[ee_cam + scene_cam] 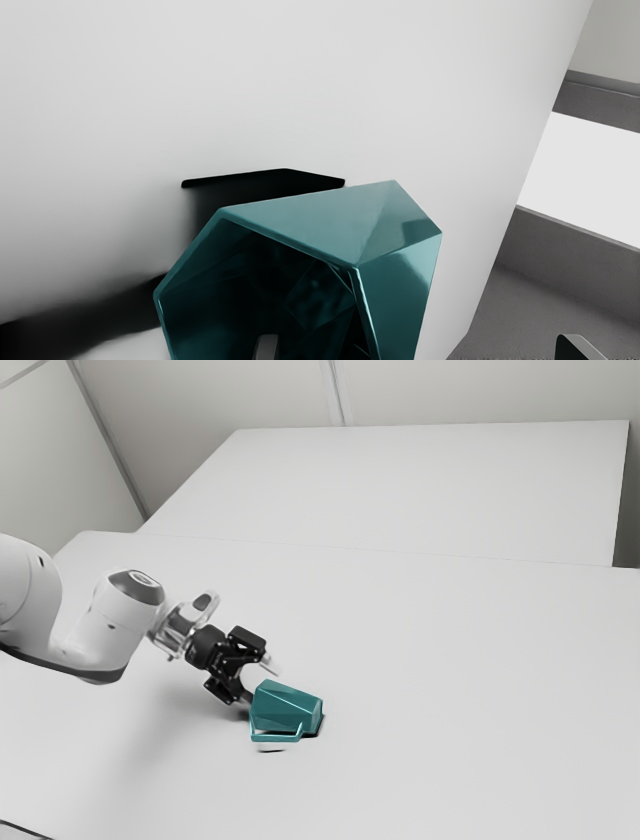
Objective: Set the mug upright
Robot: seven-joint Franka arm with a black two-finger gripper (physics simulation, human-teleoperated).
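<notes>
The end effector stands wide, its two fingers well apart and clamped on nothing. It points down and toward the exterior view's right, at the mouth of the mug. In the wrist view one finger lines up with the mug's dark mouth; whether its tip is inside or just in front, and whether it touches, I cannot tell. The other finger is off to the side, outside the mug and apart from it.

The mug is teal and shiny, with flat, angled faces. It lies on its side on the worktop, not upright. Its mouth faces the end effector and its base is turned toward the exterior view's right. The handle is along the side nearest the exterior camera. A small dark shadow lies on the worktop just past the handle, and the wrist view has a black, sharp-edged shadow beside the mug.

Behind the end effector, the white arm comes in from the exterior view's left. The worktop is white and plain. Past its far side is a second pale surface, with light walls behind. The wrist view looks over a worktop edge to a grey floor and a bright white panel.
</notes>
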